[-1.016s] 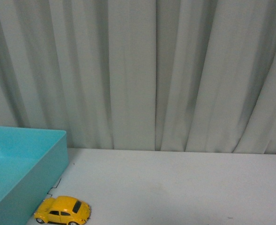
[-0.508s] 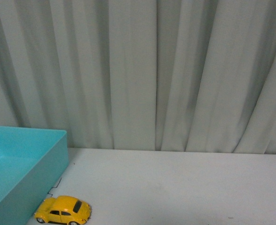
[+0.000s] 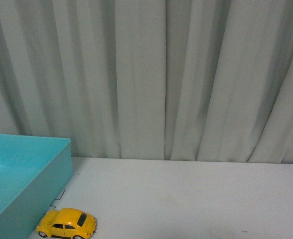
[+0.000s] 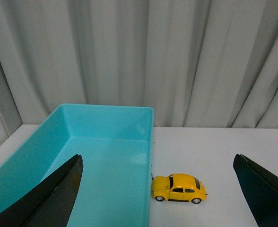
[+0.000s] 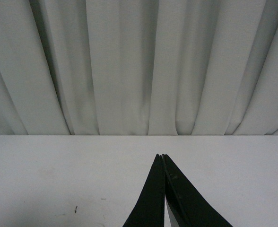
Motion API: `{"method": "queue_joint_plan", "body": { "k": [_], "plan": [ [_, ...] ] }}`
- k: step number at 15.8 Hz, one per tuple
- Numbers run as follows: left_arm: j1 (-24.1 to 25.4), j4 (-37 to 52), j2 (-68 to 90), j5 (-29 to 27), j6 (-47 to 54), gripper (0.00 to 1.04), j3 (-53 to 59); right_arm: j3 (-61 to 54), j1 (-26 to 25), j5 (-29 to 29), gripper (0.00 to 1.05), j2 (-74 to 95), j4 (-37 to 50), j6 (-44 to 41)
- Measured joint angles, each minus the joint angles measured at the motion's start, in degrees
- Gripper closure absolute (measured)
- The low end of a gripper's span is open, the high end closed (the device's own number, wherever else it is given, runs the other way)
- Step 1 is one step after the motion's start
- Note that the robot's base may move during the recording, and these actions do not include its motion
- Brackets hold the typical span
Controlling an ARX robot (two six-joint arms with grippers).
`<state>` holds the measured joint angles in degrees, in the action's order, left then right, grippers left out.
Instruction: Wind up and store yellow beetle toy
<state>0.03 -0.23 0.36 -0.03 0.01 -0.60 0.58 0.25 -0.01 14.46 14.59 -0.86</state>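
On the white desk (image 3: 196,199), a teal bin (image 4: 106,151) fills the left side. The left gripper (image 4: 158,161) hangs spread wide; the right gripper (image 5: 161,179) is pressed together. The yellow beetle toy (image 4: 179,187) sits just beside the bin's wall; a finger could clip that wall or roll it away.

The yellow beetle toy (image 3: 67,223) has dark windows and black wheels. The box (image 3: 37,189) is blue-green. The table (image 3: 186,199) is white. The curtain (image 3: 146,74) is pale grey.
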Motion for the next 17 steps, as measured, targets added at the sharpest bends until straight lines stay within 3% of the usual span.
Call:
{"method": "queue_joint_plan", "body": {
  "k": [7,14,17],
  "plan": [
    [0.0,0.0,0.0,-0.1,0.0,0.07,0.0,0.0,0.0,0.0,1.03,-12.0,-15.0,0.0],
    [0.0,0.0,0.0,0.0,0.0,0.07,0.0,0.0,0.0,0.0,1.01,-14.3,-14.8,0.0],
    [0.0,0.0,0.0,0.0,0.0,0.07,0.0,0.0,0.0,0.0,0.66,-14.3,-14.8,0.0]
  ]
}}
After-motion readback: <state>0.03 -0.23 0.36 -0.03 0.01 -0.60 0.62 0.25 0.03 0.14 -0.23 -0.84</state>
